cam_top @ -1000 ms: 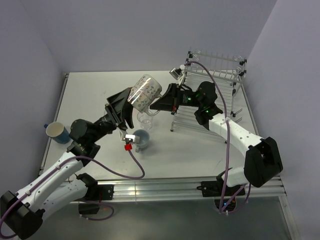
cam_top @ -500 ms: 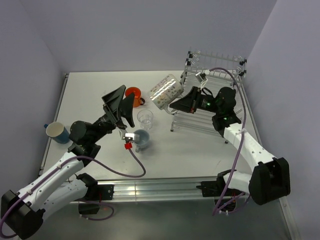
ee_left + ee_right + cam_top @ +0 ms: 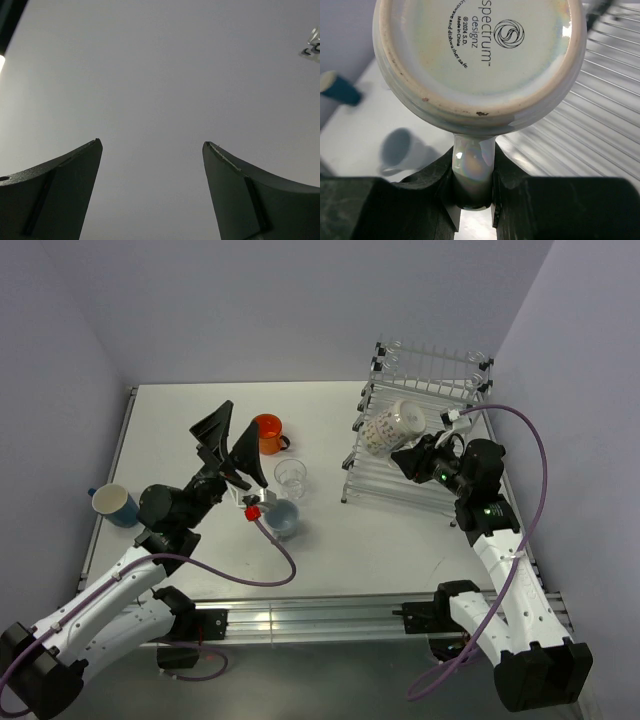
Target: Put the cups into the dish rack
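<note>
My right gripper (image 3: 415, 454) is shut on the handle of a white patterned mug (image 3: 389, 426) and holds it tilted above the near-left part of the dish rack (image 3: 455, 390). In the right wrist view the mug's base (image 3: 480, 55) faces the camera, its handle pinched at the gripper (image 3: 474, 167), with the rack's rods (image 3: 605, 105) behind. My left gripper (image 3: 228, 436) is open, empty and raised; its wrist view shows the gripper (image 3: 151, 144) against bare wall. On the table are an orange mug (image 3: 267, 432), a clear tumbler (image 3: 290, 477) and a pale blue cup (image 3: 283, 518).
A dark blue mug (image 3: 115, 505) sits at the table's left edge, also in the right wrist view (image 3: 337, 87). The pale blue cup shows there too (image 3: 400, 147). A purple cable (image 3: 275, 565) loops across the near table. Walls close in on three sides.
The left gripper let go of the white mug and drew back left. The right gripper carried the mug rightward from table centre to above the rack.
</note>
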Controlling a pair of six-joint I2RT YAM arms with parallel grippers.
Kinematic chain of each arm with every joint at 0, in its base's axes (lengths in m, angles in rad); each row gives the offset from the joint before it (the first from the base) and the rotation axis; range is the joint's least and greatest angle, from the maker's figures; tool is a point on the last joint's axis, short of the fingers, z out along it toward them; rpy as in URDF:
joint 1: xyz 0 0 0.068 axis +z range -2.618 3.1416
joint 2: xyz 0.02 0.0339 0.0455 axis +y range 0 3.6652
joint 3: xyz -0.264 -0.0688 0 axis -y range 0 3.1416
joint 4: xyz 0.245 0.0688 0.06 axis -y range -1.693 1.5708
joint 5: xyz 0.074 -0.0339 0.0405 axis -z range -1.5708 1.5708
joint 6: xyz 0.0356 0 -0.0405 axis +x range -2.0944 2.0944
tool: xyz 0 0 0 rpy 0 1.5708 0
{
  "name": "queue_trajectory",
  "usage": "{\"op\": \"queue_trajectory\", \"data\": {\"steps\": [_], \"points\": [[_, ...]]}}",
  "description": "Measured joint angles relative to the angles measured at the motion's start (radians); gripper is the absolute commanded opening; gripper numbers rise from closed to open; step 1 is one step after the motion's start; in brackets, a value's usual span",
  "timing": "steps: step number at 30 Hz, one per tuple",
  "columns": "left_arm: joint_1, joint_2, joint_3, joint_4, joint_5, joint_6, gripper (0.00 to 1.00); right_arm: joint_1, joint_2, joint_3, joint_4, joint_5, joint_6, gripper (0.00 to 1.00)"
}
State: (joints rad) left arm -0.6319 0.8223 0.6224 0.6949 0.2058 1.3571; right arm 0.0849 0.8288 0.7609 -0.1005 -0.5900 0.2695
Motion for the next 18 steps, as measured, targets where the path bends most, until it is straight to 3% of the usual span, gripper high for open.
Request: {"op": "queue_trajectory", "data": {"steps": [7,12,18], "points": [[-0.035,0.002,0.059,-0.146,-0.236,-0.277,0.98,0.0,0.038,-0.064,-0.044,0.307,-0.121,0.0],[-0.035,0.036,0.198,-0.336,-0.423,-0.578,0.99,-0.001,0.071,-0.136,0.002,0.433,-0.156,0.0],[-0.029,0.037,0.24,-0.479,-0.545,-0.841,0.99,-0.001,0.118,-0.167,0.064,0.521,-0.165,0.0]]}}
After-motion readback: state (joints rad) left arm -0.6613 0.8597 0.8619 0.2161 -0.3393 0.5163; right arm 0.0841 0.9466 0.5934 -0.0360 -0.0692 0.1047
